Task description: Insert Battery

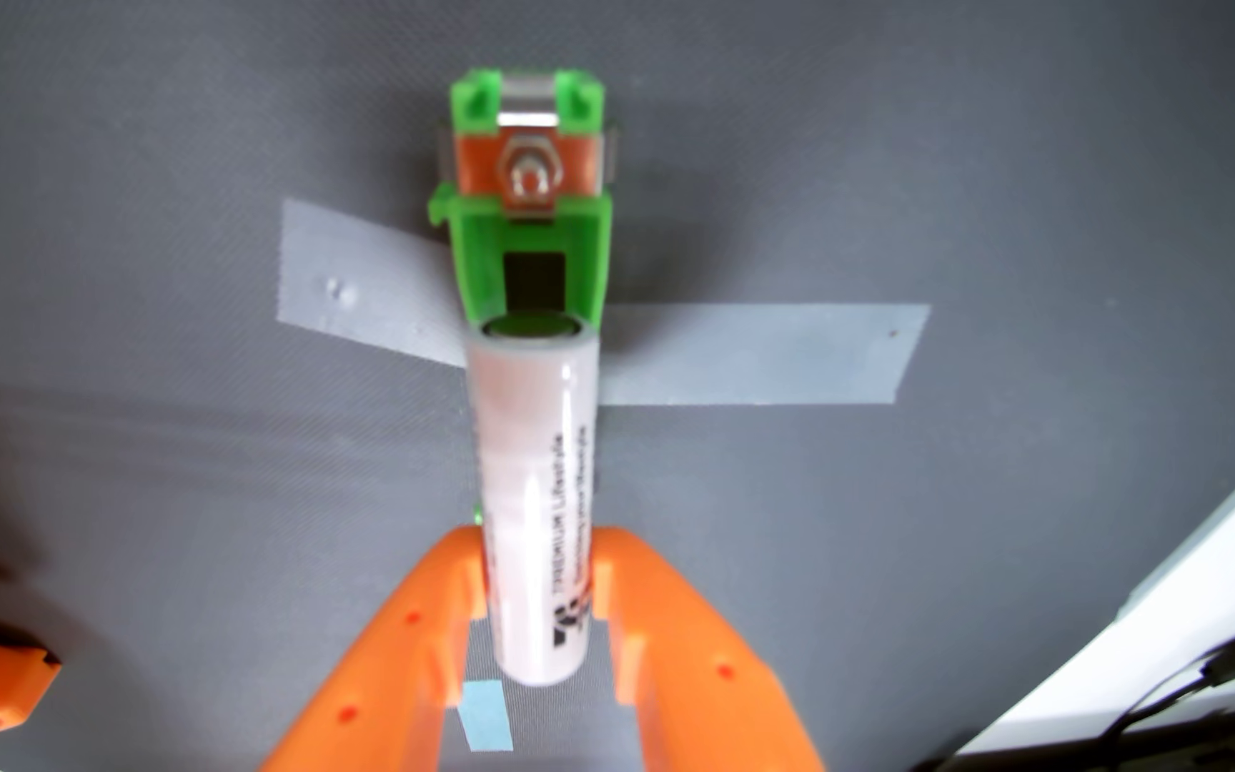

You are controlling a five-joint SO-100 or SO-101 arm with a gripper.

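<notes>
Orange tool closed on the white battery, gripping the near half of the cylinder between both fingers, far end free. Battery held above the grey worktop, lying along the line of the green holder, far end overlapping the holder's near edge in the wrist view; whether touching or hovering above, cannot tell. Holder taped down by grey tape strips on either side, metal spring contact at the far end, slot open and empty. Likely risks from here: slight sideways offset or tilt, catching the battery on a holder wall instead of dropping between them; too little push against the spring contact, leaving the near end riding up; too hard a push, peeling the tape and shifting the holder; slipping in the grip, since only the near part is clamped.
</notes>
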